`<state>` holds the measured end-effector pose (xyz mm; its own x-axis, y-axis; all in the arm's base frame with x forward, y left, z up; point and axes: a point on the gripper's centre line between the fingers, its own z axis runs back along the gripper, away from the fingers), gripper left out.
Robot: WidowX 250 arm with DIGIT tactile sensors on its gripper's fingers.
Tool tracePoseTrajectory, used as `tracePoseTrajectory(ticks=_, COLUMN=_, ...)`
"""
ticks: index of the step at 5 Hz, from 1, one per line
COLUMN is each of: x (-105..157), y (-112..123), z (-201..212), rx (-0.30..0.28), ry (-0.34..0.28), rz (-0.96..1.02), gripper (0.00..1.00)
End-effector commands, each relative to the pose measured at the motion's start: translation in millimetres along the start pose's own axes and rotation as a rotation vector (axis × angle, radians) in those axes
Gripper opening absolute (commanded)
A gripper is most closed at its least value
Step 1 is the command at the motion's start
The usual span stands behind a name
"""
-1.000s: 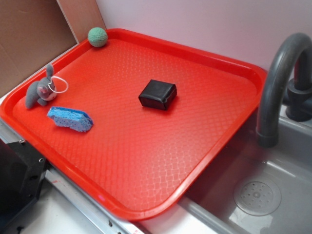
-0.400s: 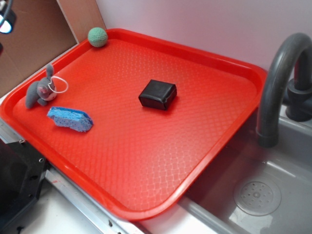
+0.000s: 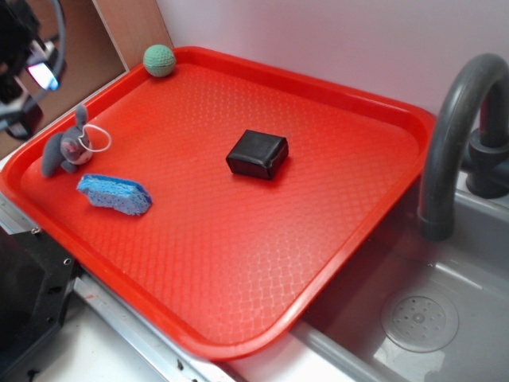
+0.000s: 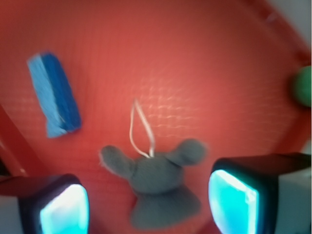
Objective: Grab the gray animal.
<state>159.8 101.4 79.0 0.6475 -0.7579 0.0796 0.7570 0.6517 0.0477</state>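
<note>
Red tray (image 3: pixel 238 263) is carrying the gray animal (image 3: pixel 65 148) at its left rim, just beside the blue sponge (image 3: pixel 114 193). The gripper (image 4: pixel 148 207) is hovering above the animal, jaws spread wide and holding nothing. In the wrist view, the animal is lying between the two fingers (image 4: pixel 234 200), untouched.
</note>
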Motion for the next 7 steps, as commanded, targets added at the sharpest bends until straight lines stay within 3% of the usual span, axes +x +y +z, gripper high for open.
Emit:
tracePoseTrajectory(ticks=1, x=-8, y=8, z=-21, rx=0.016, ry=0.048, rz=-0.033, gripper=1.00)
tracePoseTrajectory(ticks=3, x=-32, y=19, z=-41, rx=0.007, ry=0.119, rz=0.020, gripper=1.00)
tracePoseTrajectory(ticks=5, x=-25, y=13, z=-55, rx=0.001, ry=0.141, rz=0.020, gripper=0.98)
tracePoseTrajectory(ticks=6, x=-27, y=12, z=-51, rx=0.018, ry=0.133, rz=0.039, gripper=0.00)
tracePoseTrajectory(ticks=7, x=-26, y=10, z=-55, rx=0.030, ry=0.157, rz=0.051, gripper=0.00)
